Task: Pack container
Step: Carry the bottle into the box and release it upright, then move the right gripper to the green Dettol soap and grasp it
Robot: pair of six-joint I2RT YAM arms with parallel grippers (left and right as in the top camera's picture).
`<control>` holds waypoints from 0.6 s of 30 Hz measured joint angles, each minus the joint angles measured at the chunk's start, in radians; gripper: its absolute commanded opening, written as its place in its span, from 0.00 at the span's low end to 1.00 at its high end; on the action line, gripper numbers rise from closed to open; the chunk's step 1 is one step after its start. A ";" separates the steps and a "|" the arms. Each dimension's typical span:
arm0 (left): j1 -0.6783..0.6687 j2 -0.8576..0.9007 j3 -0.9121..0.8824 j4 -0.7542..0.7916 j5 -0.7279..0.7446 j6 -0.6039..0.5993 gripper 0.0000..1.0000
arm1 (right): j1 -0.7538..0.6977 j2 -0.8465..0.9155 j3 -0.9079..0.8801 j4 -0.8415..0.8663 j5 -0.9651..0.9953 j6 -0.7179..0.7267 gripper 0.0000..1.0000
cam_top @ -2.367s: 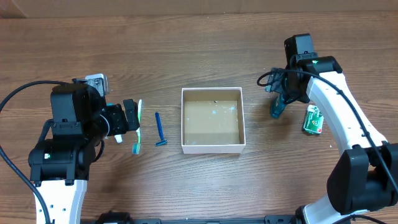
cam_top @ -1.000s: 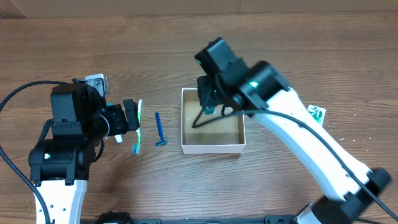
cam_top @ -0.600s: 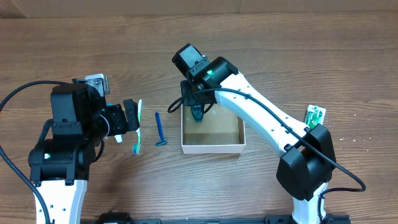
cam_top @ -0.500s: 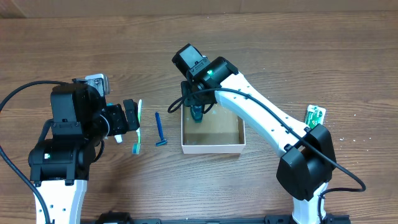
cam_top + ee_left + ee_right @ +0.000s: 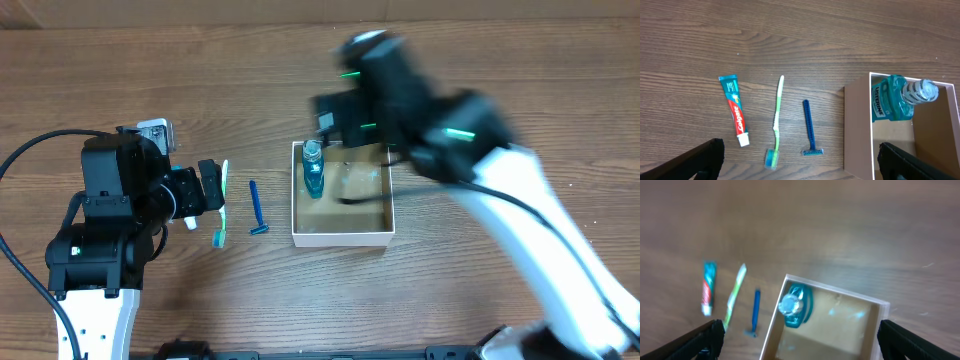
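The container (image 5: 342, 238), a shallow white-walled box with a brown floor, sits mid-table. A teal mouthwash bottle (image 5: 313, 170) stands upright in its back left corner, free of any gripper. It also shows in the left wrist view (image 5: 897, 97) and the right wrist view (image 5: 795, 305). My right gripper (image 5: 800, 345) is open and empty, high above the container (image 5: 880, 305); its arm (image 5: 400, 100) is blurred. My left gripper (image 5: 212, 187) is open and empty above a green toothbrush (image 5: 776, 120). A toothpaste tube (image 5: 734, 109) and a blue razor (image 5: 809, 129) lie beside the toothbrush.
The toothbrush (image 5: 222, 205) and razor (image 5: 258, 208) lie on the wooden table just left of the container's left wall (image 5: 857, 130). The raised right arm hides the table to the right of the container.
My right gripper carried the mouthwash bottle from the right side into the container, let it go and rose away. The left arm has not moved.
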 measured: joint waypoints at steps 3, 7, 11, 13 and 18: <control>0.000 0.000 0.000 0.000 0.000 0.003 1.00 | -0.233 -0.133 0.020 -0.117 0.036 0.054 1.00; 0.000 0.000 0.001 0.000 0.000 0.003 1.00 | -0.540 -0.117 -0.019 -0.233 0.048 0.093 1.00; 0.000 0.000 0.003 0.001 0.000 0.003 1.00 | -0.779 -0.112 -0.298 -0.117 0.012 0.048 1.00; 0.000 0.000 0.004 -0.002 0.000 0.003 1.00 | -0.829 -0.109 -0.460 0.014 -0.020 0.013 1.00; 0.000 0.000 0.005 0.000 0.000 0.003 1.00 | -0.920 -0.013 -0.748 0.251 -0.092 -0.077 1.00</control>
